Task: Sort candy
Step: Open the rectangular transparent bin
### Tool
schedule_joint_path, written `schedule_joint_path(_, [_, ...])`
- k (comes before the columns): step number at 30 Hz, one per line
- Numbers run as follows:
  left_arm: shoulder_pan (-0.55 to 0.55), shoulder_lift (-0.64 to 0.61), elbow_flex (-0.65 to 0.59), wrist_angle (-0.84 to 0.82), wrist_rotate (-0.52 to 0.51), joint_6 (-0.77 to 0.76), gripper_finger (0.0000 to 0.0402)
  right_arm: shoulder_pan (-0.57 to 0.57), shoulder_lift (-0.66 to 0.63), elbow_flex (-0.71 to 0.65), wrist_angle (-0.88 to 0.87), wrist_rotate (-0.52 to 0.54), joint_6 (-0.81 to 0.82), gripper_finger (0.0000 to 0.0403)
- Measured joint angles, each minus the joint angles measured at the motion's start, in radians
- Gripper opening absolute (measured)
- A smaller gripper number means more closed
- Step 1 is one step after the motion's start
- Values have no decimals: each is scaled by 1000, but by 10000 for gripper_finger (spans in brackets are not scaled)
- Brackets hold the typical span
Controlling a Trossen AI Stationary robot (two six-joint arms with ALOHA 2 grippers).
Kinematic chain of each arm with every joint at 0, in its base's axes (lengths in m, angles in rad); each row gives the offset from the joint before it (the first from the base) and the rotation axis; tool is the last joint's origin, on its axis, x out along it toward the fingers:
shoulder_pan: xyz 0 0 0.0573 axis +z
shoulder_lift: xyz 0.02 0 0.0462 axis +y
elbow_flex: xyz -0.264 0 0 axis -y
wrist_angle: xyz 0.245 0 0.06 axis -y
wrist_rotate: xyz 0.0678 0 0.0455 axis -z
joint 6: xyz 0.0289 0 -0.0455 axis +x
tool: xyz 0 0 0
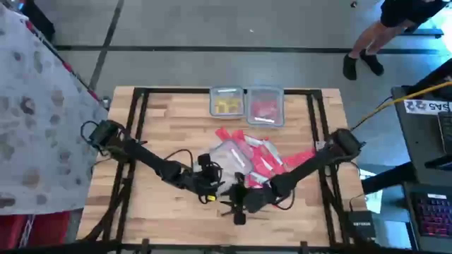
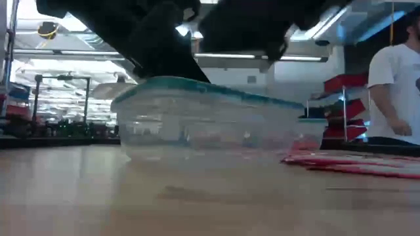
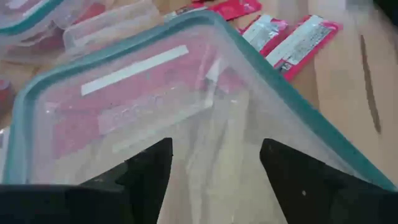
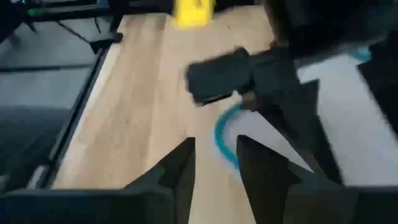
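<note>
I count two tubs (image 1: 246,104) filled at the tabletop's far edge; red candy (image 1: 263,149) lies unsorted mid-tabletop. Left pincer (image 3: 214,168) apart at a tub (image 3: 155,106); right pincer (image 4: 214,165) nearly together, empty.

The table (image 1: 176,127) is lit evenly from above, and only soft shadows are seen under the arms. In the low view, bright ceiling lights (image 2: 216,56) are seen behind, so the arms are turned into dark shapes and the clear tub (image 2: 210,118) looks hazy. The right wrist view is smeared with blur, and the fingers (image 3: 149,168) in the left wrist view are out of focus.
</note>
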Motion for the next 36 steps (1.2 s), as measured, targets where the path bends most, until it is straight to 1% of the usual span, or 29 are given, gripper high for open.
schedule_joint_path(3, [-2,3,25,-14,10,12,238,47,-61,-33,-128,30,11,105])
schedule_joint_path(6, [-7,6,60,-22,23,35,238,88,-118,-86,-216,80,107,105])
schedule_joint_path(8, [-8,7,90,-20,36,47,238,105,-141,-145,-217,110,188,105])
schedule_joint_path(11, [3,4,128,-4,72,75,238,108,-144,-241,-160,119,277,109])
schedule_joint_path(13, [23,4,132,-4,88,92,238,105,-144,-306,-75,121,318,116])
schedule_joint_path(16, [58,11,132,-8,97,91,238,100,-144,-409,96,120,337,134])
schedule_joint_path(20, [98,44,132,-12,174,82,238,74,-144,-520,300,126,352,170])
schedule_joint_path(24, [107,78,134,-3,186,62,238,38,-120,-609,478,126,356,204])
schedule_joint_path(27, [105,99,138,0,178,59,238,23,-75,-651,648,116,313,218])
schedule_joint_path(31, [105,115,138,-2,182,33,238,17,7,-665,837,110,240,220])
schedule_joint_path(34, [105,116,137,-14,186,32,238,17,66,-664,967,116,174,220])
schedule_joint_path(36, [105,116,137,-21,192,32,238,17,98,-665,1018,135,149,220])
